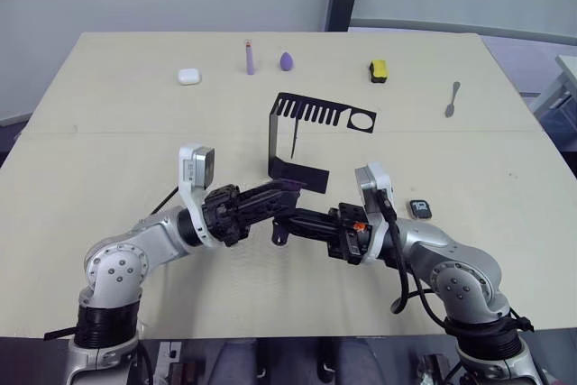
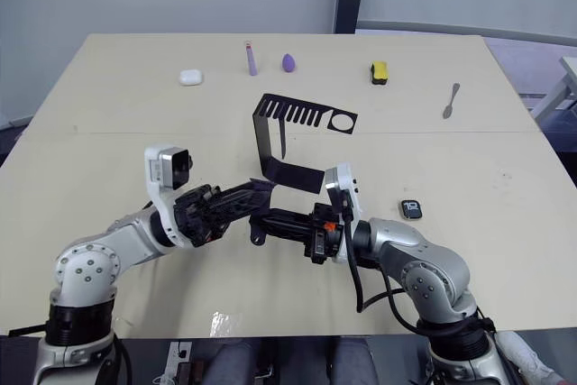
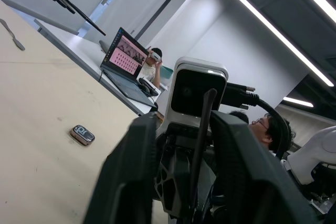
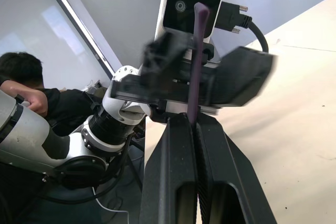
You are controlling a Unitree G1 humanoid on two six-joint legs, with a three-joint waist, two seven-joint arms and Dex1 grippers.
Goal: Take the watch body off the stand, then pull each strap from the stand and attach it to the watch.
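Right end effector (image 4: 195,129) clenched on strap (image 4: 197,61) — left end effector (image 1: 287,194) released, fingertips meeting mid-table.

left gripper (image 4: 210,77) blurred; strap (image 4: 195,61) base hidden between right fingers

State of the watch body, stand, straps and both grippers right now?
right gripper: shut on held strap.
left gripper: open, fingers either side of held strap.
watch body: off the stand, lying flat, no strap attached.
stand: upright.
hanging strap: hangs from stand's top arm.
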